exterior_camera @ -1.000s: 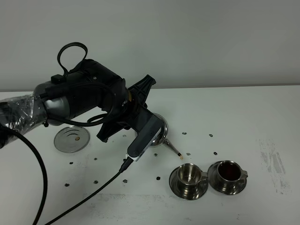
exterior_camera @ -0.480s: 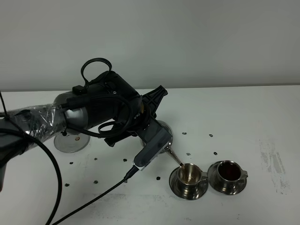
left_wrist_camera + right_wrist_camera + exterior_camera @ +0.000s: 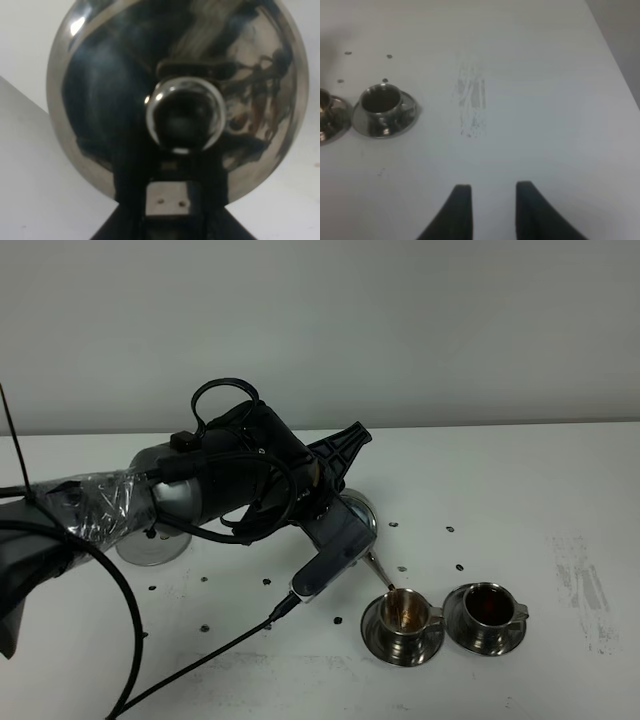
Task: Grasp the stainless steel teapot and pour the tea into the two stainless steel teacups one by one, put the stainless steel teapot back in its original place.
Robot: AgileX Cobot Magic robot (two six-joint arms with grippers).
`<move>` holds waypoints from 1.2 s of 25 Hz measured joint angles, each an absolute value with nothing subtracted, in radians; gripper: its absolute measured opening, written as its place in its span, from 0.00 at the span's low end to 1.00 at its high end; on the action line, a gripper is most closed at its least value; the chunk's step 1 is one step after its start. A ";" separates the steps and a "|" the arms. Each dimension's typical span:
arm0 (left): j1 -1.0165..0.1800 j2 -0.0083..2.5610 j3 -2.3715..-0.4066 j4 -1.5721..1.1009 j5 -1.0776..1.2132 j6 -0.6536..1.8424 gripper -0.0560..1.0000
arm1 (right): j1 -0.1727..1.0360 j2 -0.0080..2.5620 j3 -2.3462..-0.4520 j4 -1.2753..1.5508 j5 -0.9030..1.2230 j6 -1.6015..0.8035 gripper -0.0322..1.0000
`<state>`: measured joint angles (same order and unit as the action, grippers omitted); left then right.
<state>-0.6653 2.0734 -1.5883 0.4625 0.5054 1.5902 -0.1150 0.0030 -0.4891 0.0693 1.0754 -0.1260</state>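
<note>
The stainless steel teapot point(image 3: 358, 512) hangs tilted above the table, with my left gripper point(image 3: 338, 478) shut on its handle. Its thin spout point(image 3: 379, 571) points down at the rim of the left teacup point(image 3: 404, 610), which shows brownish tea inside. The right teacup point(image 3: 487, 605) holds dark tea; each cup sits on its own saucer. The left wrist view is filled by the teapot's shiny body and lid knob point(image 3: 185, 114). In the right wrist view my right gripper point(image 3: 492, 189) hovers over bare table with a narrow gap between its fingers, and the right teacup point(image 3: 381, 100) stands far off.
A round steel disc point(image 3: 138, 548) lies on the table behind the left arm. A black cable point(image 3: 200, 660) trails toward the front edge. Small dark specks point(image 3: 460, 568) dot the white table around the cups, and a scuffed patch point(image 3: 580, 580) marks the right side.
The left arm has swung right and tipped the teapot further. The spout has come from short of the left teacup to its rim, and brownish tea now shows in that cup.
</note>
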 joint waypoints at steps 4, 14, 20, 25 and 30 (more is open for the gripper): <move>-0.671 2.073 -1.588 0.493 0.503 1.590 0.30 | -0.115 0.003 -0.489 0.069 1.075 -0.126 0.26; -0.690 2.075 -1.588 0.540 0.481 1.589 0.30 | -0.115 0.003 -0.489 0.069 1.075 -0.126 0.26; -0.700 2.075 -1.588 0.571 0.480 1.589 0.30 | -0.115 0.003 -0.489 0.069 1.075 -0.126 0.26; -0.705 2.075 -1.588 0.596 0.475 1.589 0.30 | -0.115 0.003 -0.489 0.069 1.075 -0.126 0.26; -0.705 2.075 -1.588 0.611 0.473 1.589 0.30 | -0.115 0.003 -0.489 0.069 1.075 -0.126 0.26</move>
